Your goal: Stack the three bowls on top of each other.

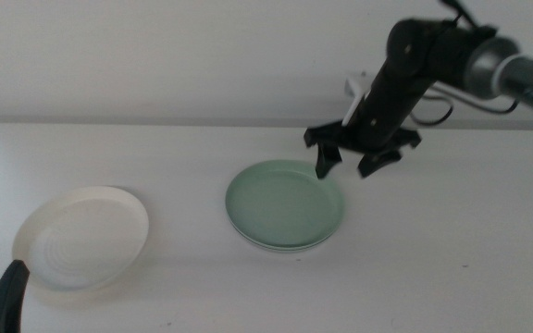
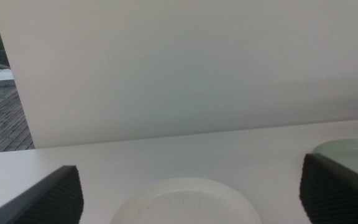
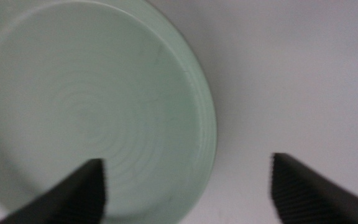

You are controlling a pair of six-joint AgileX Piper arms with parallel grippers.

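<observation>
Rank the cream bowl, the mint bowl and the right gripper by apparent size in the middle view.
1. cream bowl and mint bowl: too alike, and the cream one is nearer.
2. right gripper, open above the mint bowl's far rim: smallest.

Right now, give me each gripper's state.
Left gripper: open, holding nothing, at the table's near left by the cream bowl.
Right gripper: open, empty, above the green bowl's far rim.
</observation>
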